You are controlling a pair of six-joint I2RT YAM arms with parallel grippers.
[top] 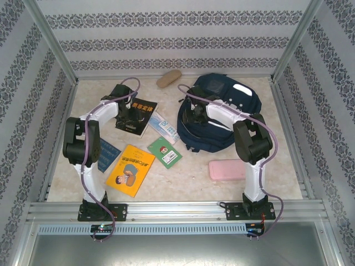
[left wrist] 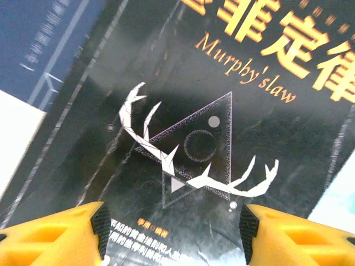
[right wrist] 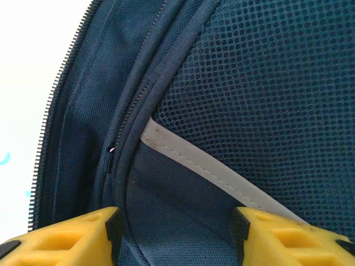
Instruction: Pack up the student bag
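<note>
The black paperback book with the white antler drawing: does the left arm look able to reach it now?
Probably yes. The left end effector hangs right above the black paperback book, jaws apart, and nothing lies between them on the cover.

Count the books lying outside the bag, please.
4. A black book lies back left, a yellow book front left, a small green book just right of it, and a blue book partly under the left arm, which may hide more.

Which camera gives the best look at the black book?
The left wrist view: the black book sits close up, title and antler design readable. The top view shows it small, partly under the left arm.
</note>
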